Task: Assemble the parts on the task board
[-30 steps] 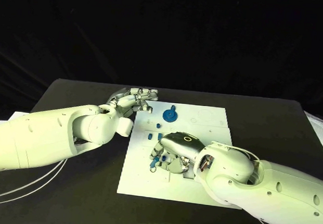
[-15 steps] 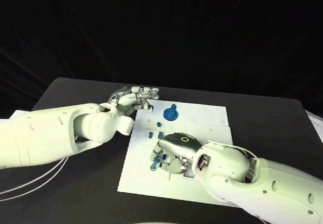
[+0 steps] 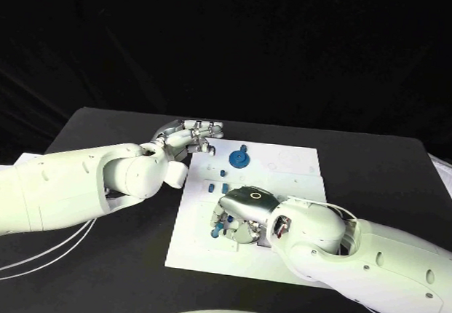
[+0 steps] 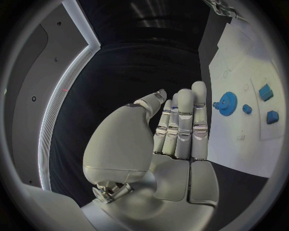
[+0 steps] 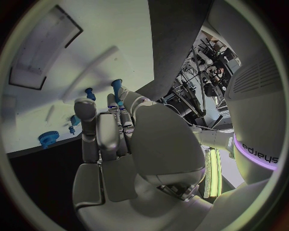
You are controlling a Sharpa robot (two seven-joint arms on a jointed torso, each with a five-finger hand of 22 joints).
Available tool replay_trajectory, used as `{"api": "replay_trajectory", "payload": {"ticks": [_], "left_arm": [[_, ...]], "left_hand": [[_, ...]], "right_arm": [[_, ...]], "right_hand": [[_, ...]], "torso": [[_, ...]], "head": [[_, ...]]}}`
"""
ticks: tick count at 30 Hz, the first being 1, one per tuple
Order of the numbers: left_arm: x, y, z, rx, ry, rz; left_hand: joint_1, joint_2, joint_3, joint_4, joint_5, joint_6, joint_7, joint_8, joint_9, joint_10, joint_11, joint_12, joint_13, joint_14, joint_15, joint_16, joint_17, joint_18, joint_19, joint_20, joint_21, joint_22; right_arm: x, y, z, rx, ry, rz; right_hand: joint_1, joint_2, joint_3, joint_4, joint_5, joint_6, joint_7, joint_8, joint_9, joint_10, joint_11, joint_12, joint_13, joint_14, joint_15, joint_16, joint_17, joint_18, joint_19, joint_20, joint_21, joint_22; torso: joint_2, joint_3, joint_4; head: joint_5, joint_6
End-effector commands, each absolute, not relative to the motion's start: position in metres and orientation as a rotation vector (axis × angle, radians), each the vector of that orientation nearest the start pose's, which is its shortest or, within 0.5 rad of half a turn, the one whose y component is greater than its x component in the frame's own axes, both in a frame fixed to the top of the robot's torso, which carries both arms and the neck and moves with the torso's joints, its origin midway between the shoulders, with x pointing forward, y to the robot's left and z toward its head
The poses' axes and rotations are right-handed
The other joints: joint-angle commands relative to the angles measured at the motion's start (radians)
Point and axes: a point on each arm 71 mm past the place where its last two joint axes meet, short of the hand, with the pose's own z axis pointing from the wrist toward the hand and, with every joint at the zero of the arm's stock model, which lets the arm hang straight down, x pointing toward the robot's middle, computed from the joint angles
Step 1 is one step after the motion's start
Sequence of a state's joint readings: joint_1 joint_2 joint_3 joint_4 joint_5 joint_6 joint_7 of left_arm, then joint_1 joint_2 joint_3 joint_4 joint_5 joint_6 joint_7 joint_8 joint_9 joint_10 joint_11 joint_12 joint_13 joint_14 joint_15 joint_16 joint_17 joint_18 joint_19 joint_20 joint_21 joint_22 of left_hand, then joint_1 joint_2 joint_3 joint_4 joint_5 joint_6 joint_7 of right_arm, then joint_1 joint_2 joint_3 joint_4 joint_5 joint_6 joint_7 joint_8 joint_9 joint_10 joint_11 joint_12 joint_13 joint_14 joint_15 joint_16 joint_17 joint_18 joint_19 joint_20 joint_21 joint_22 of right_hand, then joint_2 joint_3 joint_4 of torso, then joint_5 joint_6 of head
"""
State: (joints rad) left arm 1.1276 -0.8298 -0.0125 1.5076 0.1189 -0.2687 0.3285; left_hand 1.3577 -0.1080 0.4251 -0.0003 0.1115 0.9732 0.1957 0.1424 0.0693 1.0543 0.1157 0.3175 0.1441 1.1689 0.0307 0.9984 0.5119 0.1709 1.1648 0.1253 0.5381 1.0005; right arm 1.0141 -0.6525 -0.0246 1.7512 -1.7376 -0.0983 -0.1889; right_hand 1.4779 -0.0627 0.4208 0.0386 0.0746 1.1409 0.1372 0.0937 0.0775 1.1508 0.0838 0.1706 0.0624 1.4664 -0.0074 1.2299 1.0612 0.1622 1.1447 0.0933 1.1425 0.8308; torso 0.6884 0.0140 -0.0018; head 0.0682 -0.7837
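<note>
My right hand has slid a little toward the lower left of the head picture in the last second. It now sits lower over the task board, above the small blue pieces near the board's left side. My left hand has hardly moved. It hovers at the upper left corner of the board, over the black desk, with its fingers straight and side by side and nothing in them.

I think this means my right hand is working on one small piece, either pressing it in or getting a grip on it. The job looks far from done, because many pieces lie loose on the board.

The blue gear lies near the top middle of the board, just beside my left hand but not touching it. Two small blue blocks lie below it in the head picture.

A lot is hidden. In the head picture the back of my right hand covers what is under it. In the right wrist picture I see a thin blue peg right at the fingertips, but I cannot tell if the fingers pinch it or just touch it. So I cannot tell whether that hand holds anything.
</note>
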Motion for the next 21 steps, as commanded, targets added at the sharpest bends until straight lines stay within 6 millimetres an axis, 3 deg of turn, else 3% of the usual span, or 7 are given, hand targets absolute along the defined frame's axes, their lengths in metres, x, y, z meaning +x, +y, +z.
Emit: {"api": "replay_trajectory", "payload": {"ticks": [1, 5, 8, 10, 14, 21], "left_arm": [[0.482, 0.204, -0.210, -1.337, 1.479, -1.588], [0.482, 0.204, -0.210, -1.337, 1.479, -1.588], [0.482, 0.204, -0.210, -1.337, 1.479, -1.587], [0.482, 0.205, -0.210, -1.337, 1.479, -1.587], [0.482, 0.205, -0.210, -1.337, 1.479, -1.587], [0.482, 0.206, -0.211, -1.338, 1.478, -1.583]], "left_hand": [[-0.003, 0.010, -0.006, -0.003, 0.004, -0.005, -0.002, 0.005, 0.000, -0.008, 0.000, 0.003, 0.002, -0.009, 0.001, 0.007, -0.001, 0.010, 0.000, 0.005, -0.006, -0.001], [-0.003, 0.010, -0.006, -0.003, 0.004, -0.005, -0.002, 0.005, 0.000, -0.008, 0.000, 0.003, 0.002, -0.009, 0.001, 0.007, -0.001, 0.010, 0.000, 0.005, -0.006, -0.001], [-0.003, 0.010, -0.006, -0.003, 0.004, -0.005, -0.002, 0.005, 0.000, -0.008, 0.000, 0.003, 0.002, -0.009, 0.001, 0.007, -0.001, 0.010, 0.000, 0.005, -0.006, -0.001], [-0.003, 0.010, -0.006, -0.003, 0.004, -0.005, -0.002, 0.005, 0.000, -0.008, 0.000, 0.003, 0.002, -0.009, 0.001, 0.007, -0.001, 0.010, 0.000, 0.005, -0.006, -0.001], [-0.003, 0.010, -0.006, -0.003, 0.004, -0.005, -0.002, 0.005, 0.000, -0.008, 0.000, 0.003, 0.002, -0.009, 0.001, 0.007, -0.001, 0.010, 0.000, 0.005, -0.006, -0.001], [0.000, 0.012, -0.005, -0.005, 0.004, -0.007, -0.001, 0.009, 0.000, -0.012, 0.000, 0.010, 0.003, -0.011, 0.001, 0.009, -0.003, 0.011, 0.000, 0.006, -0.007, -0.002]], "right_arm": [[0.373, -0.047, -0.238, -0.645, 1.815, 0.841], [0.373, -0.047, -0.238, -0.646, 1.812, 0.840], [0.373, -0.046, -0.238, -0.638, 1.808, 0.849], [0.373, -0.046, -0.238, -0.628, 1.796, 0.857], [0.373, -0.048, -0.234, -0.597, 1.758, 0.881], [0.370, -0.057, -0.224, -0.518, 1.683, 0.925]], "right_hand": [[-0.008, -0.004, 0.005, 0.001, 0.004, 0.005, 0.004, -0.001, 0.001, 0.014, -0.008, 0.001, 0.002, 0.020, 0.001, 0.003, 0.001, -0.014, -0.007, 0.004, 0.000, -0.003], [-0.039, -0.025, -0.004, 0.009, 0.013, -0.022, 0.014, -0.016, -0.005, -0.020, 0.003, -0.023, -0.001, 0.018, 0.010, 0.002, -0.001, -0.012, -0.020, 0.010, -0.010, -0.017], [-0.093, -0.077, -0.050, 0.026, 0.031, -0.095, 0.038, -0.034, -0.015, -0.092, 0.027, -0.057, -0.001, 0.003, 0.031, -0.024, -0.036, -0.005, -0.057, 0.027, -0.047, -0.069], [-0.112, -0.099, -0.092, 0.030, 0.029, -0.150, 0.042, -0.033, -0.015, -0.145, 0.036, -0.071, 0.001, -0.015, 0.039, -0.050, -0.073, 0.005, -0.092, 0.037, -0.083, -0.118], [-0.116, -0.096, -0.173, 0.034, 0.029, -0.204, 0.042, -0.030, -0.011, -0.203, 0.041, -0.060, 0.006, -0.033, 0.044, -0.067, -0.102, 0.014, -0.118, 0.046, -0.117, -0.158], [-0.088, -0.060, -0.237, 0.034, 0.045, -0.187, 0.043, -0.024, -0.007, -0.199, 0.039, -0.003, 0.011, -0.029, 0.042, -0.060, -0.103, 0.013, -0.103, 0.045, -0.116, -0.154]], "torso": [[0.000, -0.0005, -0.0001], [0.000, -0.0005, 0.0001], [-0.001, -0.0006, -0.0001], [-0.001, -0.0005, -0.0004], [-0.001, 0.0000, 0.0000], [-0.001, 0.0007, -0.0016]], "head": [[0.000, -0.001], [0.000, -0.001], [-0.001, -0.001], [-0.001, 0.000], [-0.003, 0.002], [-0.005, 0.005]]}}
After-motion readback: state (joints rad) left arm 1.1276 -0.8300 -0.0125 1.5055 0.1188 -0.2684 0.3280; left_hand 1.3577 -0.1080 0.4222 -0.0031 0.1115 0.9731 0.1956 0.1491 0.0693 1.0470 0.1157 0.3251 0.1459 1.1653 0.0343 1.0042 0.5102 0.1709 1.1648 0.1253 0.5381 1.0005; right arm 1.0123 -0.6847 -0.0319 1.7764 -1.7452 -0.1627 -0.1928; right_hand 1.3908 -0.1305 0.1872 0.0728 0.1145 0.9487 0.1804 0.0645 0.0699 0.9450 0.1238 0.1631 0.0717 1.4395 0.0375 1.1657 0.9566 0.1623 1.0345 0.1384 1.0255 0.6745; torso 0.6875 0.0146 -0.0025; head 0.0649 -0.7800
